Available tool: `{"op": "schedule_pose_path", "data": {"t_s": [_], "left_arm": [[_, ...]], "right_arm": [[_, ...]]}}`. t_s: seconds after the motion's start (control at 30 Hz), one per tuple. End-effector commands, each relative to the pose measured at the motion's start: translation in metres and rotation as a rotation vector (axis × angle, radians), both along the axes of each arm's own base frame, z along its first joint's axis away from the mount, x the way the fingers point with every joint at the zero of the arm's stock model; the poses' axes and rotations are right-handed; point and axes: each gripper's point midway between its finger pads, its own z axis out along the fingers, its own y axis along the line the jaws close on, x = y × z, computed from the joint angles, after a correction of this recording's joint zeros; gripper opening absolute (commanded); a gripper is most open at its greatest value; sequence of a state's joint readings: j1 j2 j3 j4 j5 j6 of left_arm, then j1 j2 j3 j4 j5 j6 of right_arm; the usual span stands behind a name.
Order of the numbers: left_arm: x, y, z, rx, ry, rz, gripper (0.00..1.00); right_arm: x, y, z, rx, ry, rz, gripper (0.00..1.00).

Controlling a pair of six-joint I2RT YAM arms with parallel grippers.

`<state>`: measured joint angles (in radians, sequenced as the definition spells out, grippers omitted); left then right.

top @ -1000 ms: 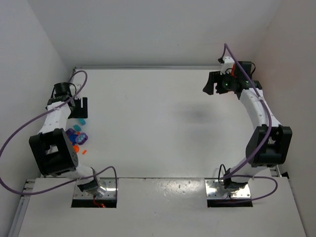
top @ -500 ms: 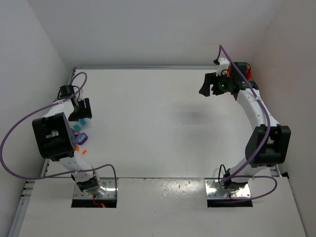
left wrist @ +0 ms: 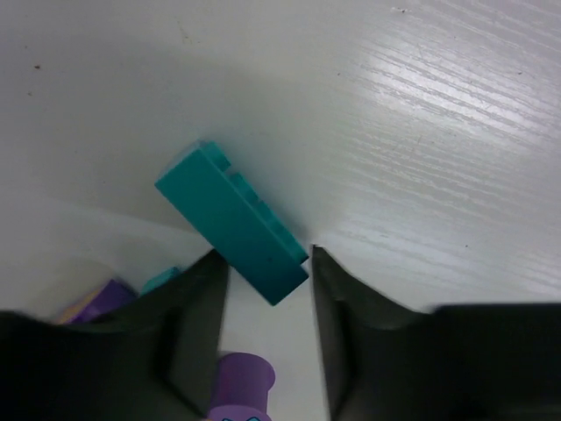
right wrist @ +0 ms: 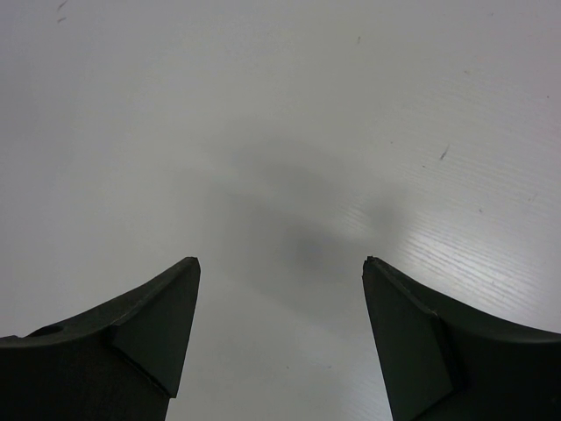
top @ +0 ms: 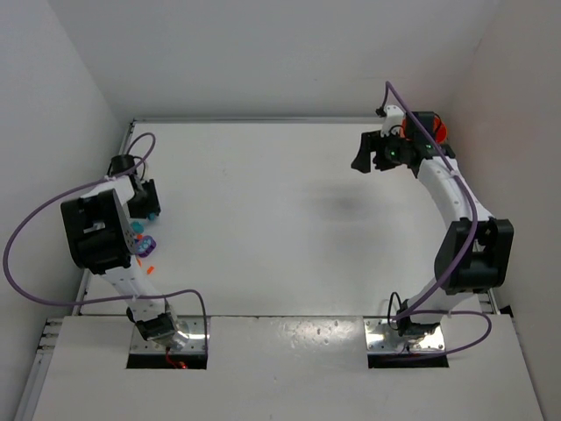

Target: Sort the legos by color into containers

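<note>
While the left gripper [left wrist: 267, 270] is straddling the near end of the teal rectangular plastic lego brick [left wrist: 230, 217], its two dark fingers [left wrist: 197, 307] are sitting close on either side of that end. Whether they are already pinching it or only flanking it, I cannot tell. The brick is lying askew on the white table [left wrist: 421, 105], skewed to the jaw line, so the fingers are meeting a corner rather than two flat sides. In my judgement a good grip is calling for the wrist to square up to the brick's long sides, and for a slow squeeze, so the small piece is not twisting or popping out. The purple rounded plastic piece [left wrist: 241, 381] lying just below the fingers is worth avoiding.

The right gripper [right wrist: 280, 289] is hanging over bare table with its jaws wide apart and nothing between them.

Much is hiding. The left arm is covering most of the pile of small coloured bricks [top: 142, 250] at the table's left edge. Only a sliver of the bright-orange plastic tub [top: 438, 132] is showing behind the right wrist, so its dividers and contents are not visible.
</note>
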<state>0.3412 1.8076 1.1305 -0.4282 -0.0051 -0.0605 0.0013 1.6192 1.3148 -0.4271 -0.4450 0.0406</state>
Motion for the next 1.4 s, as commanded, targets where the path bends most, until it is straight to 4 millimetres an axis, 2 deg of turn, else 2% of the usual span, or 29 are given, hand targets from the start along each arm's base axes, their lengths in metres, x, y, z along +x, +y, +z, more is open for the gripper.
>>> {"op": "schedule_pose_path", "data": {"t_s": [0.0, 0.03, 0.07, 0.13, 0.17, 0.23, 0.3, 0.37, 0.4, 0.43, 0.47, 0.5, 0.53, 0.57, 0.67, 0.7, 0.73, 0.77, 0.8, 0.93, 1.1, 1.17, 1.2, 1.33, 1.37], "left_arm": [[0.015, 0.001, 0.003, -0.025, -0.044, -0.009, 0.41], [0.018, 0.0, 0.004, -0.028, -0.055, -0.028, 0.25], [0.018, -0.001, 0.004, -0.032, -0.057, -0.045, 0.21], [0.022, -0.006, 0.005, -0.052, -0.075, -0.072, 0.19], [0.023, -0.012, 0.003, -0.059, -0.08, -0.098, 0.19], [0.026, -0.02, 0.008, -0.09, -0.103, -0.138, 0.19], [0.03, -0.038, 0.018, -0.109, -0.137, -0.217, 0.19], [0.032, -0.07, 0.033, -0.215, -0.2, -0.347, 0.19], [0.027, -0.081, 0.045, -0.241, -0.228, -0.417, 0.19], [0.026, -0.112, 0.063, -0.356, -0.297, -0.539, 0.19], [0.022, -0.122, 0.074, -0.393, -0.328, -0.596, 0.19], [0.018, -0.141, 0.091, -0.4, -0.379, -0.717, 0.19], [0.001, -0.167, 0.103, -0.51, -0.396, -0.811, 0.2], [-0.004, -0.179, 0.114, -0.535, -0.415, -0.876, 0.2], [-0.035, -0.234, 0.15, -0.651, -0.47, -1.088, 0.2], [-0.035, -0.235, 0.153, -0.644, -0.478, -1.092, 0.2], [-0.046, -0.254, 0.162, -0.685, -0.486, -1.168, 0.21], [-0.053, -0.264, 0.164, -0.72, -0.476, -1.191, 0.21], [-0.058, -0.273, 0.173, -0.735, -0.493, -1.232, 0.23], [-0.082, -0.318, 0.193, -0.917, -0.47, -1.336, 0.25], [-0.105, -0.348, 0.218, -1.162, -0.424, -1.387, 0.25], [-0.11, -0.356, 0.221, -1.203, -0.402, -1.404, 0.25], [-0.113, -0.358, 0.222, -1.213, -0.387, -1.403, 0.25], [-0.124, -0.368, 0.224, -1.223, -0.371, -1.446, 0.25], [-0.127, -0.371, 0.224, -1.228, -0.363, -1.457, 0.25]], "right_arm": [[0.006, 0.004, 0.003, -0.005, -0.036, 0.014, 0.75], [0.006, 0.005, 0.004, 0.002, -0.036, 0.022, 0.75], [0.006, 0.005, 0.004, 0.002, -0.036, 0.022, 0.75], [0.001, 0.011, 0.005, 0.035, -0.026, 0.031, 0.75], [-0.006, 0.016, 0.0, 0.065, 0.004, 0.051, 0.75], [-0.016, 0.026, 0.008, 0.104, 0.006, 0.07, 0.75], [-0.028, 0.037, 0.007, 0.148, 0.03, 0.101, 0.75], [-0.039, 0.046, 0.009, 0.189, 0.051, 0.115, 0.75], [-0.041, 0.052, 0.014, 0.222, 0.048, 0.143, 0.75], [-0.048, 0.059, 0.017, 0.255, 0.064, 0.156, 0.75], [-0.052, 0.067, 0.023, 0.301, 0.068, 0.194, 0.75], [-0.056, 0.074, 0.024, 0.333, 0.081, 0.212, 0.75], [-0.059, 0.079, 0.03, 0.385, 0.108, 0.204, 0.75], [-0.062, 0.087, 0.038, 0.439, 0.108, 0.24, 0.75], [-0.071, 0.107, 0.039, 0.611, 0.241, 0.221, 0.75], [-0.069, 0.109, 0.045, 0.619, 0.206, 0.253, 0.75], [-0.078, 0.117, 0.042, 0.695, 0.3, 0.247, 0.75], [-0.082, 0.124, 0.041, 0.728, 0.332, 0.261, 0.75], [-0.08, 0.13, 0.049, 0.752, 0.291, 0.3, 0.75], [-0.101, 0.155, 0.057, 0.788, 0.284, 0.471, 0.75], [-0.119, 0.176, 0.073, 0.75, 0.197, 0.713, 0.75], [-0.132, 0.183, 0.065, 0.743, 0.261, 0.774, 0.75], [-0.133, 0.189, 0.069, 0.699, 0.168, 0.845, 0.75], [-0.14, 0.201, 0.073, 0.672, 0.131, 0.9, 0.75], [-0.143, 0.206, 0.069, 0.673, 0.148, 0.91, 0.75]]}}
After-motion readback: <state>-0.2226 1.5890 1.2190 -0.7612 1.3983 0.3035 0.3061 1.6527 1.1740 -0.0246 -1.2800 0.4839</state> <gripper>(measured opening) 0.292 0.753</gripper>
